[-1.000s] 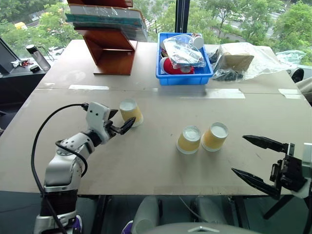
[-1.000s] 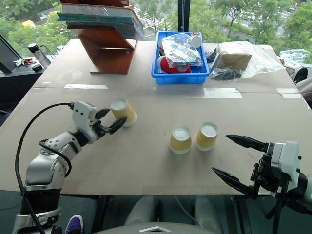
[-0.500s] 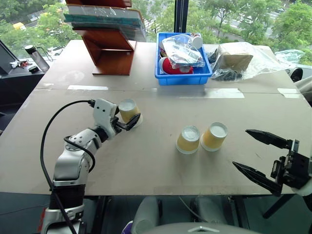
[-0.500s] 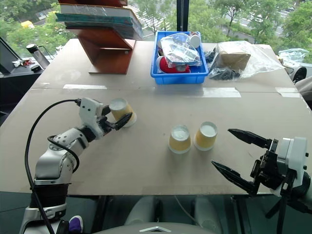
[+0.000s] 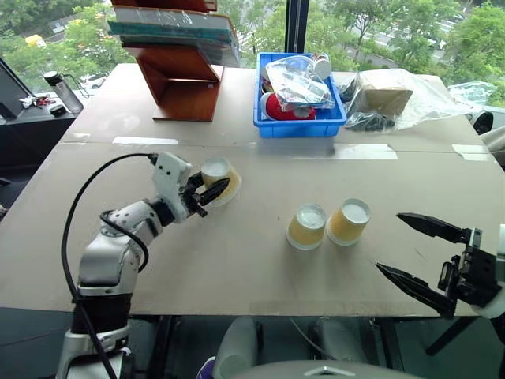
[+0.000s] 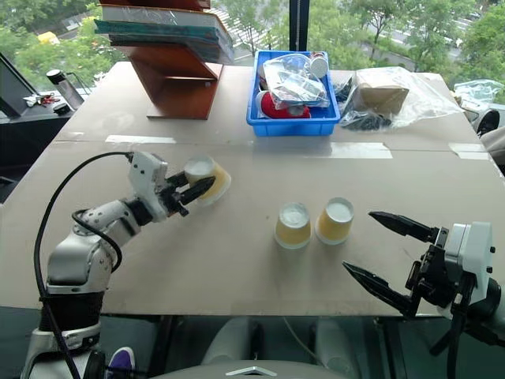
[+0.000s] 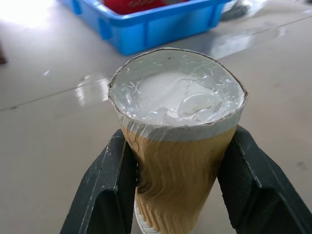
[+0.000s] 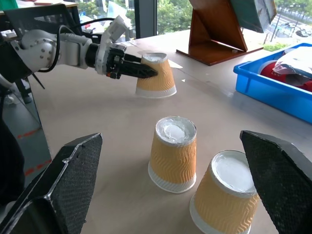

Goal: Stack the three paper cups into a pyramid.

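Three yellow-tan paper cups with white bases stand upside down on the grey table [image 5: 237,268]. My left gripper [image 5: 211,188] is shut on the left cup [image 5: 220,178], with one black finger on each side of it [image 7: 180,161]. That cup leans a little, and its rim stays close to the tabletop [image 8: 156,75]. The other two cups [image 5: 306,227] [image 5: 349,221] stand side by side at the table's middle, almost touching. To their right, near the front edge, my right gripper [image 5: 389,242] is wide open with nothing between its fingers.
A blue bin [image 5: 298,122] of plastic-wrapped items sits at the back centre. A wooden stand [image 5: 185,79] holding books is at the back left, and a clear bag with a brown box [image 5: 387,99] at the back right. A dark bottle [image 5: 63,93] stands on a side surface, far left.
My left gripper has closed on the left cup and carried it slightly right and up, tilting it. The right gripper and the two middle cups have stayed put.
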Action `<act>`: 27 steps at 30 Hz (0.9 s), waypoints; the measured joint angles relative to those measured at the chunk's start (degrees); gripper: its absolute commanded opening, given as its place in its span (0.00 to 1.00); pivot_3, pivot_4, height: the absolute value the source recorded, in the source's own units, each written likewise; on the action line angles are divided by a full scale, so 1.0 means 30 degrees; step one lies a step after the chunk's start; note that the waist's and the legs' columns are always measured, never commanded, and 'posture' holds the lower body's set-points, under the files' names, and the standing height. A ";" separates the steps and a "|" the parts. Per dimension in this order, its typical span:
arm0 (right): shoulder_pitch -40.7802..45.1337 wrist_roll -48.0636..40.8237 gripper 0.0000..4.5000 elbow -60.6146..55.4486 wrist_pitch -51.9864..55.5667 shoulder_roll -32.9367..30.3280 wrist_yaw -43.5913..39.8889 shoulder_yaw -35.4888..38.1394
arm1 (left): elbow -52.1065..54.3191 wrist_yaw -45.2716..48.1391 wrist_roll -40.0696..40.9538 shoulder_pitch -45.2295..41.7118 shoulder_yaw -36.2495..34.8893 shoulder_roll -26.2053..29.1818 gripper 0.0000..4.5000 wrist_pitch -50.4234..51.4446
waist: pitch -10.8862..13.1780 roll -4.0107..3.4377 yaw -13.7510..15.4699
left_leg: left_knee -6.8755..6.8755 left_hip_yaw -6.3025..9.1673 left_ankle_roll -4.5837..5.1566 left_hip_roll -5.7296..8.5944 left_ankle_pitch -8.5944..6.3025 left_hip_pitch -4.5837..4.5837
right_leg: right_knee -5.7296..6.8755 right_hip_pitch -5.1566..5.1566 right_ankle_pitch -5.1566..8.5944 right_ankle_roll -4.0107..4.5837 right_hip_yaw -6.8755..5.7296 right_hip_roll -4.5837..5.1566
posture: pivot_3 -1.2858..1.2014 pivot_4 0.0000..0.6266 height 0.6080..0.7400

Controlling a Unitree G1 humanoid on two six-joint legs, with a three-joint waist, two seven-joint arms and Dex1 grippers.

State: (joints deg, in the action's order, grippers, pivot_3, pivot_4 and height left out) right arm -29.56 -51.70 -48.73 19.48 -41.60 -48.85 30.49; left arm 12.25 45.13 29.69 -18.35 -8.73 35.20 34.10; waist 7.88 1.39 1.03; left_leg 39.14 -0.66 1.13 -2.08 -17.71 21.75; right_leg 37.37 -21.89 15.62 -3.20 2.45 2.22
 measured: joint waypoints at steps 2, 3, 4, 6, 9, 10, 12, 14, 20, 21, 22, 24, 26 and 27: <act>-0.0310 0.0203 1.00 -0.0021 -0.0036 0.0133 0.0020 0.0045 | 0.0217 0.1383 0.1219 -0.1832 0.0673 0.0250 0.45 0.1241 | 0.0000 -0.0001 0.0028 | 0.0009 0.0006 -0.0003 0.0012 0.0002 0.0006 | 0.0001 0.0001 0.0001 -0.0002 -0.0011 -0.0001 | 0.52 0.24 1.00; -0.0359 0.0325 1.00 -0.0050 -0.0052 0.0155 0.0037 0.0089 | 0.0292 0.1999 0.1764 -0.2890 0.1031 0.0274 0.45 0.1737 | 0.0000 -0.0003 -0.0028 | 0.0010 0.0002 -0.0003 0.0014 0.0002 0.0000 | 0.0000 0.0002 0.0001 -0.0002 0.0000 -0.0003 | 0.52 0.24 1.00; -0.0476 0.0365 1.00 -0.0073 -0.0066 0.0219 0.0091 0.0151 | 0.0265 0.2319 0.1992 -0.3467 0.1303 0.0295 0.45 0.1954 | 0.0000 -0.0011 -0.0085 | 0.0007 -0.0005 -0.0003 0.0015 0.0002 -0.0005 | 0.0003 0.0002 0.0002 -0.0004 0.0009 -0.0003 | 0.52 0.24 1.00; -0.0980 0.0441 1.00 -0.0220 -0.0070 0.0589 0.0316 0.0493 | -0.0207 0.3176 0.2239 -0.4902 0.2270 0.0110 0.45 0.2442 | 0.0008 -0.0021 -0.0142 | 0.0008 -0.0002 -0.0006 0.0009 0.0003 -0.0007 | 0.0007 0.0000 0.0003 -0.0003 0.0019 -0.0032 | 0.52 0.24 1.00; -0.1683 0.0584 1.00 -0.0975 -0.0109 0.1026 0.0731 0.0696 | -0.1171 0.4391 0.2359 -0.6975 0.3695 -0.0717 0.45 0.2665 | 0.0010 -0.0024 -0.0108 | 0.0009 0.0006 -0.0004 0.0005 0.0003 -0.0001 | 0.0005 0.0001 0.0004 -0.0002 0.0013 -0.0051 | 0.52 0.24 1.00; -0.1801 0.0594 1.00 -0.1169 -0.0126 0.1147 0.0820 0.0722 | -0.1396 0.4687 0.2338 -0.7418 0.4046 -0.0879 0.45 0.2659 | 0.0010 -0.0025 -0.0121 | 0.0009 0.0001 -0.0005 0.0005 0.0003 -0.0002 | 0.0004 0.0001 0.0004 -0.0002 0.0025 -0.0051 | 0.52 0.24 1.00; -0.2125 0.0653 1.00 -0.1517 -0.0173 0.1340 0.1078 0.0773 | -0.2011 0.5243 0.2119 -0.8194 0.4876 -0.1304 0.45 0.2632 | 0.0010 -0.0025 -0.0117 | 0.0011 -0.0002 -0.0004 0.0005 0.0003 -0.0002 | 0.0002 0.0001 0.0004 -0.0003 0.0027 -0.0051 | 0.52 0.24 1.00; -0.2384 0.0680 1.00 -0.1820 -0.0257 0.1498 0.1320 0.0855 | -0.2754 0.5763 0.1627 -0.8920 0.5985 -0.1680 0.45 0.2554 | 0.0011 -0.0025 -0.0099 | 0.0016 -0.0004 -0.0004 0.0006 0.0003 -0.0001 | 0.0001 0.0001 0.0004 -0.0003 0.0028 -0.0052 | 0.52 0.24 1.00; -0.3173 0.0678 1.00 -0.2519 -0.0304 0.1741 0.2055 0.1260 | -0.4163 0.6849 0.0485 -1.0388 0.8027 -0.2307 0.45 0.2849 | 0.0019 -0.0034 -0.0103 | 0.0014 -0.0006 -0.0001 0.0004 0.0001 0.0010 | -0.0010 -0.0002 0.0006 -0.0004 0.0023 -0.0056 | 0.52 0.24 1.00; -0.3258 0.0678 1.00 -0.2628 -0.0306 0.1779 0.2194 0.1264 | -0.4319 0.6952 0.0351 -1.0518 0.8231 -0.2496 0.45 0.2850 | 0.0019 -0.0035 -0.0096 | 0.0015 -0.0008 -0.0001 0.0005 0.0001 0.0007 | -0.0010 -0.0001 0.0006 -0.0004 0.0026 -0.0056 | 0.52 0.24 1.00; -0.3312 0.0678 1.00 -0.2703 -0.0306 0.1808 0.2277 0.1265 | -0.4355 0.6986 0.0267 -1.0549 0.8364 -0.2628 0.45 0.2847 | 0.0019 -0.0035 -0.0098 | 0.0015 -0.0006 -0.0001 0.0005 0.0001 0.0009 | -0.0010 -0.0002 0.0006 -0.0004 0.0027 -0.0056 | 0.52 0.24 1.00; -0.3461 0.0675 1.00 -0.2964 -0.0314 0.1872 0.2517 0.1273 | -0.4686 0.7009 0.0066 -1.0724 0.8620 -0.3174 0.45 0.2845 | 0.0020 -0.0034 -0.0092 | 0.0016 -0.0003 -0.0001 0.0005 0.0001 0.0013 | -0.0011 -0.0002 0.0007 -0.0005 0.0024 -0.0056 | 0.52 0.24 1.00; -0.3572 0.0674 1.00 -0.3067 -0.0317 0.1936 0.2720 0.1300 | -0.4866 0.6982 -0.0139 -1.0997 0.8891 -0.3550 0.45 0.2848 | 0.0020 -0.0034 -0.0075 | 0.0016 -0.0004 0.0000 0.0006 0.0001 0.0017 | -0.0015 -0.0002 0.0007 -0.0005 0.0022 -0.0056 | 0.52 0.24 1.00; -0.3643 0.0674 1.00 -0.3095 -0.0326 0.1956 0.2750 0.1314 | -0.4887 0.6988 -0.0169 -1.1096 0.8978 -0.3651 0.45 0.2849 | 0.0020 -0.0034 -0.0079 | 0.0015 -0.0006 0.0000 0.0005 0.0000 0.0017 | -0.0019 -0.0002 0.0007 -0.0006 0.0022 -0.0056 | 0.52 0.24 1.00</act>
State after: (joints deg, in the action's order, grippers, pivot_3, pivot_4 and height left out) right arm -40.49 -49.68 -58.01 18.50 -35.73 -40.60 34.43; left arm -2.41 66.09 29.18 -51.64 18.21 24.24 42.65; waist 7.94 1.29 0.80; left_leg 39.19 -0.68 1.13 -2.06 -17.71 21.80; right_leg 37.32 -21.89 15.64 -3.21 2.51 2.05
